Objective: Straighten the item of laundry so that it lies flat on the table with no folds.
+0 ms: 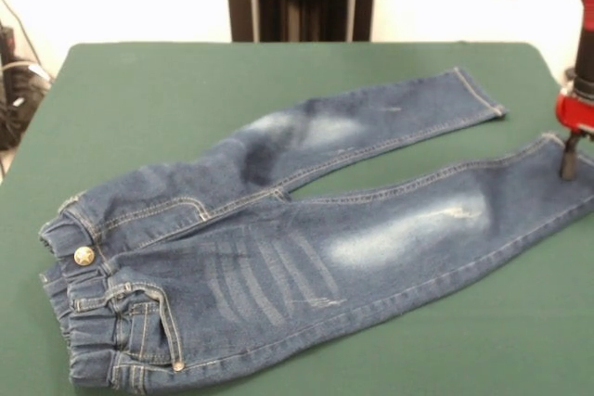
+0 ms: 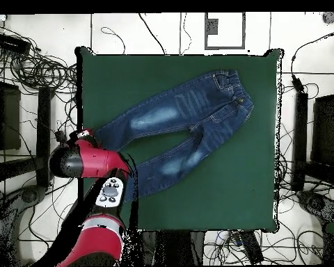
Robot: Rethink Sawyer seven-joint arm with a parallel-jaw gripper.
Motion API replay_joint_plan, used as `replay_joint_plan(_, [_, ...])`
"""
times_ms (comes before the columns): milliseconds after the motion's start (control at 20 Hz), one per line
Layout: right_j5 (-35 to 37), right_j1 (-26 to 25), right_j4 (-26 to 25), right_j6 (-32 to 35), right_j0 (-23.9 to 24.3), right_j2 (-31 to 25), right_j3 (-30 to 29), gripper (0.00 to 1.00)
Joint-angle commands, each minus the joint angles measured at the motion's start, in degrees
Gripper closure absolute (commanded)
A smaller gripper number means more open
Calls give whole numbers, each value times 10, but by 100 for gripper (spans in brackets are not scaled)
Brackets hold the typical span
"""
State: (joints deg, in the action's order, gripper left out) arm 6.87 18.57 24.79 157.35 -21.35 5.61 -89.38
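Mostly, the job looks done: the jeans (image 1: 278, 248) lie spread on the green worktop (image 1: 139, 99), waistband nearest the front camera, both legs splayed apart toward the robot. Slight rumples remain at the elastic waist and the upper thigh. Farther off, the hand (image 1: 568, 162) touches the cuff of one leg; I cannot tell whether it is open or closed.
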Motion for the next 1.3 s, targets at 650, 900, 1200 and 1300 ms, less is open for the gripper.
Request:
replay_joint_plan(650, [46, -9, 53, 109, -60, -101, -62, 0])
replay_joint_plan(900, [37, -15, 55, 102, -52, -109, -60, 0])
replay_joint_plan(1200, [70, 2, 56, 101, -74, -81, -54, 0])
replay_joint_plan(1300, [107, 32, 39, 85, -76, -53, -59, 0])
